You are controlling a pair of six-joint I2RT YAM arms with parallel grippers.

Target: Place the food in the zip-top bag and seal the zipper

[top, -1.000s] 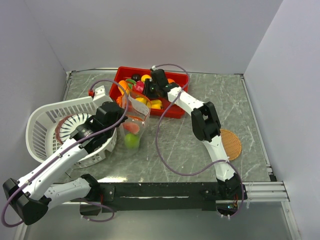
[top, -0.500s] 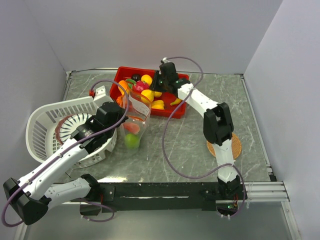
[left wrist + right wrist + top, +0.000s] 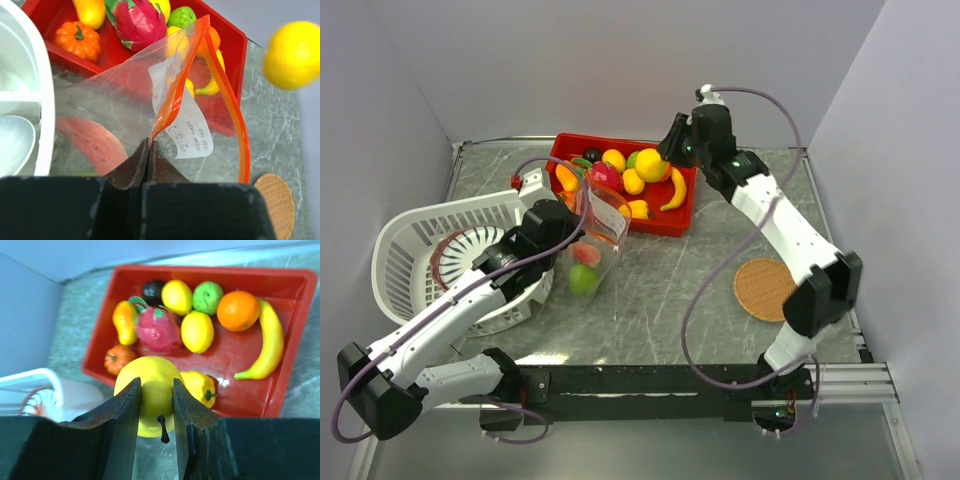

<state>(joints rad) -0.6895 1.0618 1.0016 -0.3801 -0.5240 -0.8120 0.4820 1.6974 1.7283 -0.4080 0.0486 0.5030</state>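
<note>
My left gripper (image 3: 149,148) is shut on the orange zipper (image 3: 227,95) at one side of the zip-top bag (image 3: 115,115). It holds the bag's mouth up and open beside the red tray; from above the bag (image 3: 596,238) stands between the basket and the tray. A pink piece (image 3: 585,253) and a green fruit (image 3: 584,281) lie inside it. My right gripper (image 3: 156,385) is shut on a round yellow fruit (image 3: 150,370) with a dark stem, held in the air over the tray. That fruit (image 3: 648,166) hangs to the right of the bag's mouth.
The red tray (image 3: 200,270) holds a banana (image 3: 270,340), an orange (image 3: 238,310), a green fruit (image 3: 207,296), a lemon (image 3: 196,331), a pink dragon fruit (image 3: 157,327), a small pumpkin (image 3: 119,358) and others. A white basket (image 3: 420,250) stands upright at the left. A woven coaster (image 3: 765,288) lies at the right.
My right arm has risen from the tray with the yellow fruit and swung up and to the right. The left gripper has kept its hold and shifted the bag slightly.
</note>
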